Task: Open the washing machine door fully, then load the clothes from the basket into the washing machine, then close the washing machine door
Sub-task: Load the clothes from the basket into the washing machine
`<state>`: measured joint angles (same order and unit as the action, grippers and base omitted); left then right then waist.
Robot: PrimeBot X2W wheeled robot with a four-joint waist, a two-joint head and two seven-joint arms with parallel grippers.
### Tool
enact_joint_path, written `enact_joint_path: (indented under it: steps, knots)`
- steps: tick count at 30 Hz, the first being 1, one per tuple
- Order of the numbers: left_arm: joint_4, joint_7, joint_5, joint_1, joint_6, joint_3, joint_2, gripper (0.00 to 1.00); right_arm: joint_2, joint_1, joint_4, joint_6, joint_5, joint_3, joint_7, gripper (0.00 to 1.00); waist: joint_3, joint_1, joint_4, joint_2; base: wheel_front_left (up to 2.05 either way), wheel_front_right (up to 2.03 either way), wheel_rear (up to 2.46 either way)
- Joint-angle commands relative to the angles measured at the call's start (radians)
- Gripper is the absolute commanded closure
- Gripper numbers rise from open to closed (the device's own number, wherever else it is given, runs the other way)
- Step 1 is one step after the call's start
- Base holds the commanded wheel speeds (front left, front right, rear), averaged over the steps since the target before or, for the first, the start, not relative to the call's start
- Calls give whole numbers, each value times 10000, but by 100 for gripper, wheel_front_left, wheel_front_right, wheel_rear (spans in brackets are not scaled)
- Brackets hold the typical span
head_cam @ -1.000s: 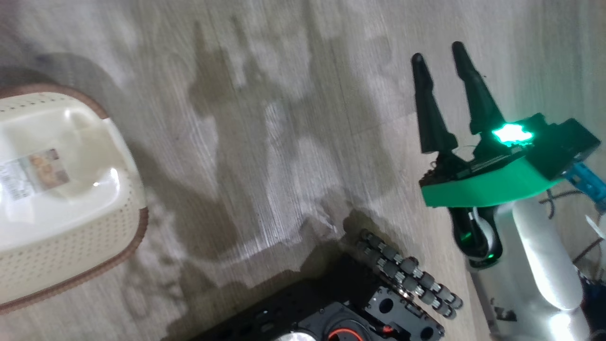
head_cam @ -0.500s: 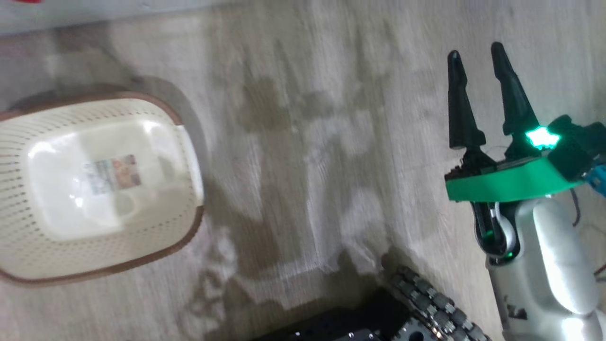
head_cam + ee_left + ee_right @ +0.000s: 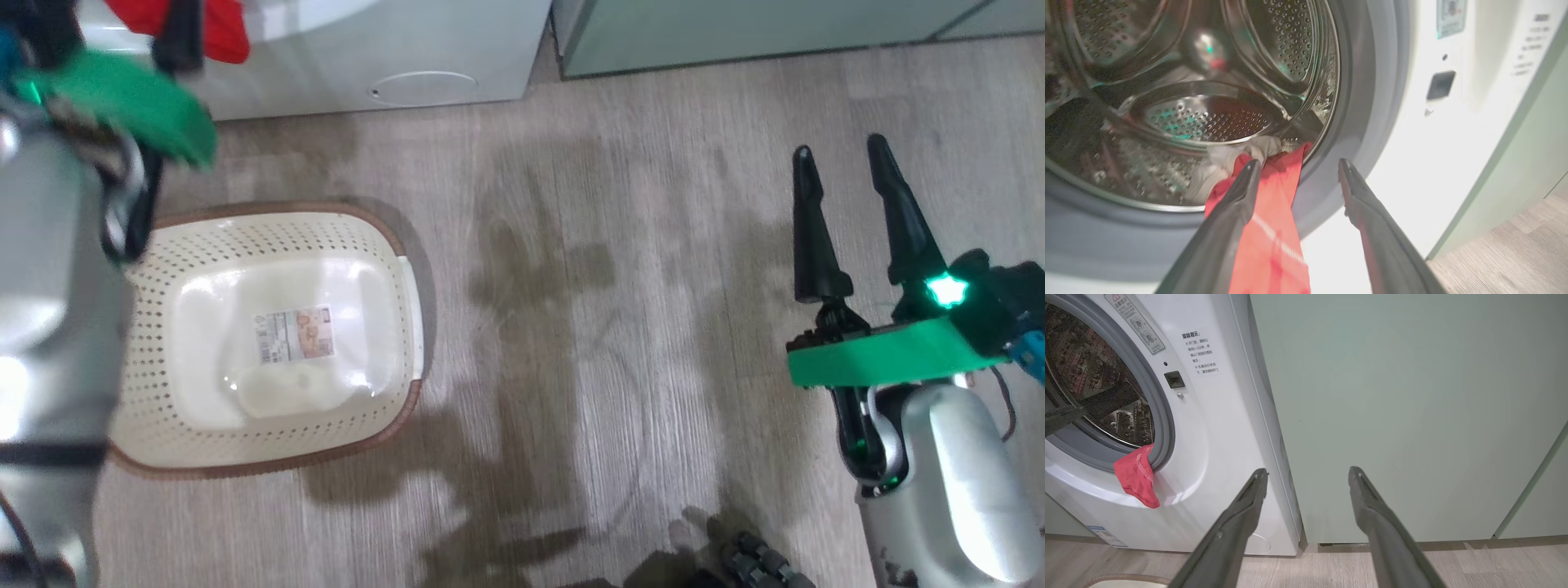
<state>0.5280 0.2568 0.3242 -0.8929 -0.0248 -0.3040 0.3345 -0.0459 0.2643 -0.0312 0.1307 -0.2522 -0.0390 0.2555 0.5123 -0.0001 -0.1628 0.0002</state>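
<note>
Two pincers released: left gripper (image 3: 1299, 161), right gripper (image 3: 839, 147). Camera swung up: clothes (image 3: 227, 33) upper left, overhanging washing machine (image 3: 367, 49); basket (image 3: 245, 233) empty. Tuck before closing.

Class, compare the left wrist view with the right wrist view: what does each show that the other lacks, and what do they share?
The left wrist view adds a white cloth in the drum, white bands on the clothes, and the left gripper, open. The right wrist view adds the round white flap, the basket's rim and the right gripper, open. Shared: the pale green cabinet, the washing machine, its grey gasket, and the clothes hanging out over it.
</note>
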Motion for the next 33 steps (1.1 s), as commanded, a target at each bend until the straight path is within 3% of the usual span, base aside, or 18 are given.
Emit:
enact_joint_path:
  steps: [1,12,18,33]
  knots:
    - [-461,48,-64,14,121,426,349,0,-43,-210,336,0,98,-153,63,0,-128,1,120,-2,0,0,0]
    - [-3841,49,-285,4245,1264,1486,-454,0,-43,-500,458,0,105,-92,63,0,-202,1,251,-2,0,0,0]
    - [-4816,49,-636,5427,1516,2011,-1144,0,-43,-537,451,0,65,-111,63,0,-149,1,265,-2,0,0,0]
    - [-5051,49,-1562,5809,916,2559,-2007,0,-43,-562,372,0,119,-255,63,0,-276,1,204,-2,0,0,0]
